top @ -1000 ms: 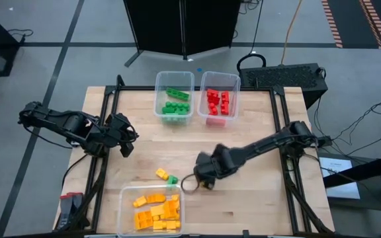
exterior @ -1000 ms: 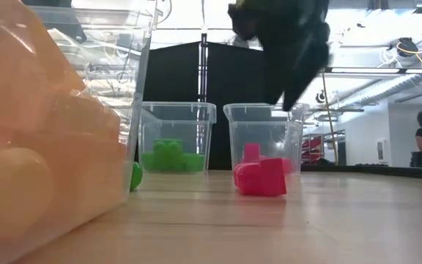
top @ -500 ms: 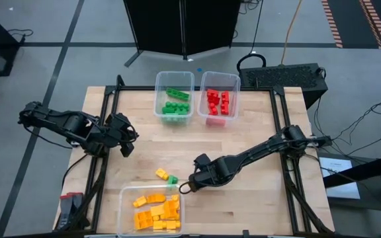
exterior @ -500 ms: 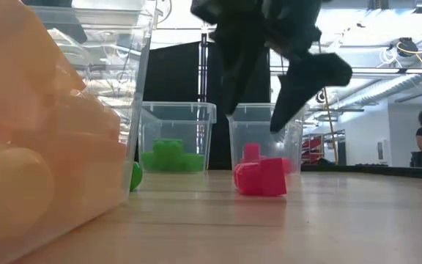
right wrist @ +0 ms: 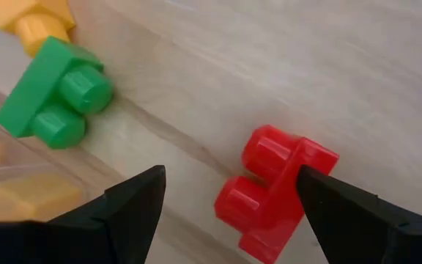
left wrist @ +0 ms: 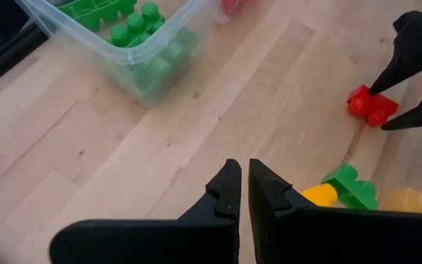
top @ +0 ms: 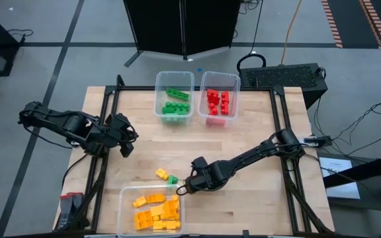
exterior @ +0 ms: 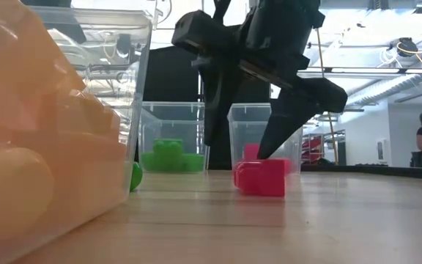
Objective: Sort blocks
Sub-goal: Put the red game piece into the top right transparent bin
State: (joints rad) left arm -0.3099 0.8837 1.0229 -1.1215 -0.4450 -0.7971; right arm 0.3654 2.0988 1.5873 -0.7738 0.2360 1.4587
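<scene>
High view: my right claw [top: 180, 188] is low over the table [top: 243, 145], just beside the green block [top: 172, 179] and yellow block [top: 161, 173]; the arm hides the red block it is after. Left claw [top: 127, 147] waits at the table's left edge.
Tubs: green tub [top: 174, 96] and red tub [top: 219, 95] stand at the far edge, yellow tub [top: 151, 211] at the near edge; colours already kept apart, so the strays look like the last few.
Low view: right claw spread wide, fingers [exterior: 288, 110] pointing down over a red block [exterior: 261, 176]; contact cannot be judged here.
Left wrist view: left claw [left wrist: 240, 192] clenched, holding nothing; the stray red block [left wrist: 372, 105] lies between the other claw's tips.
Right wrist view: red block [right wrist: 273, 189] lies between my parted fingers [right wrist: 134, 202], not yet gripped; yellow block cut off at the edge.
</scene>
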